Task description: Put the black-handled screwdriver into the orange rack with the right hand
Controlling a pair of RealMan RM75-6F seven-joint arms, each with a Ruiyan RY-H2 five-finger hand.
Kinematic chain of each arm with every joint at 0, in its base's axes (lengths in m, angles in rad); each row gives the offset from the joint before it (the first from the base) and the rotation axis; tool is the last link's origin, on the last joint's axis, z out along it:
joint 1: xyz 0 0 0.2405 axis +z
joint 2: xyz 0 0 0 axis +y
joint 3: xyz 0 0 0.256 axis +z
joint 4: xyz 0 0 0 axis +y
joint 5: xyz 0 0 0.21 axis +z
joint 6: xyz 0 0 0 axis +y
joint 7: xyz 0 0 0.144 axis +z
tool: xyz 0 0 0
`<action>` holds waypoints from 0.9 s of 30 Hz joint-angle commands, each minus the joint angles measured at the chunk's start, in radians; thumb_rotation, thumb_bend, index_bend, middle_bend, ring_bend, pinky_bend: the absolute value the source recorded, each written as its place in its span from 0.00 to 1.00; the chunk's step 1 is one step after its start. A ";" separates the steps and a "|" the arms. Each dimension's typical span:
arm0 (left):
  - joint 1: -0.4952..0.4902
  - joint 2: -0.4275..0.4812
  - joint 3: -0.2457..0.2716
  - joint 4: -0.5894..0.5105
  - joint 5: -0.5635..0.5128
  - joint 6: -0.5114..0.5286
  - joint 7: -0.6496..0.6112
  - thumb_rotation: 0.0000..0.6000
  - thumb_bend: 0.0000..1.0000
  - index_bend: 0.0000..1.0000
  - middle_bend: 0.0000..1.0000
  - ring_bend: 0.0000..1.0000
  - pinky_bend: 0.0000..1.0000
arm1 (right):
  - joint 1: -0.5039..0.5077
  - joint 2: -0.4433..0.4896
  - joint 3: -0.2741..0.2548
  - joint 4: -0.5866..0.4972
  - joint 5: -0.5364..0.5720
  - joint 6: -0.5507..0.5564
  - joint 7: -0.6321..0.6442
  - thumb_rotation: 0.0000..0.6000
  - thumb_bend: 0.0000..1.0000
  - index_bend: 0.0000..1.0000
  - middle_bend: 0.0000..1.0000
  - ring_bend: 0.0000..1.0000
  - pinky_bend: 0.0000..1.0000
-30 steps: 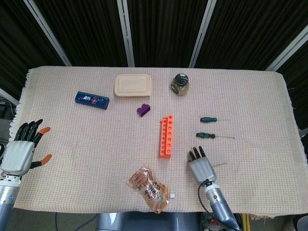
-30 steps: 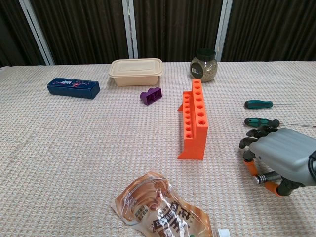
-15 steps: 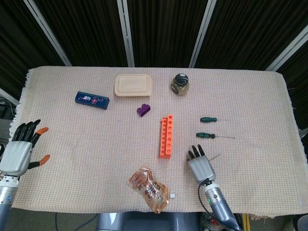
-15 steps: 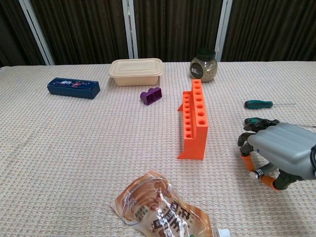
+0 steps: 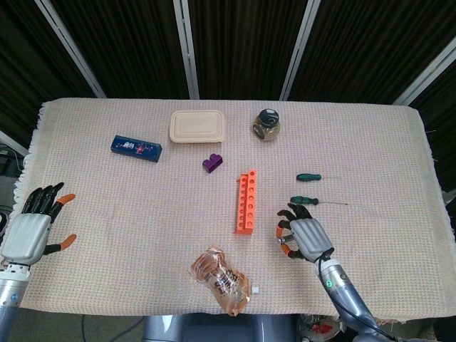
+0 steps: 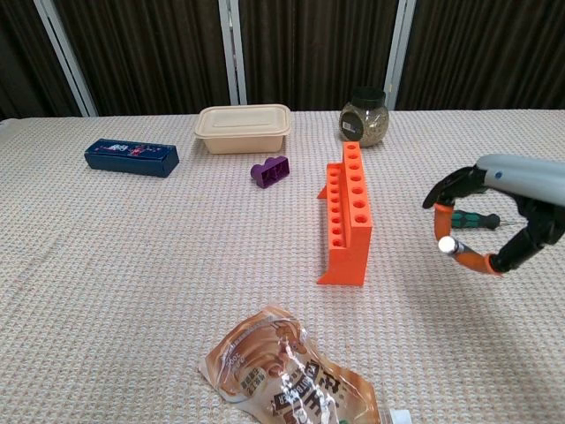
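The black-handled screwdriver (image 5: 304, 201) is held in my right hand, off the cloth, to the right of the orange rack (image 5: 246, 203). My right hand (image 5: 303, 236) hovers over the cloth, fingers curved, holding the black-handled screwdriver. In the chest view the right hand (image 6: 499, 208) is raised above the table, and part of the screwdriver's handle (image 6: 478, 220) shows between its fingers. The rack (image 6: 347, 212) stands upright with its row of holes facing up. My left hand (image 5: 32, 229) rests open near the table's left edge.
Two green-handled screwdrivers lie just beyond my right hand. A snack bag (image 5: 219, 279) sits near the front edge. A purple block (image 5: 212, 164), a beige lidded box (image 5: 197, 125), a jar (image 5: 266, 125) and a blue box (image 5: 136, 147) are further back.
My right hand has lifted off the cloth and moved forward and right toward the green-handled screwdrivers, its fingers closing a little. My left hand has drifted slightly nearer the front edge.
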 commanded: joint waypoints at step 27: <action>0.008 -0.024 0.030 -0.022 0.001 -0.017 0.034 1.00 0.19 0.18 0.00 0.00 0.00 | 0.019 0.303 0.310 0.046 -0.243 -0.421 1.369 1.00 0.40 0.60 0.17 0.00 0.00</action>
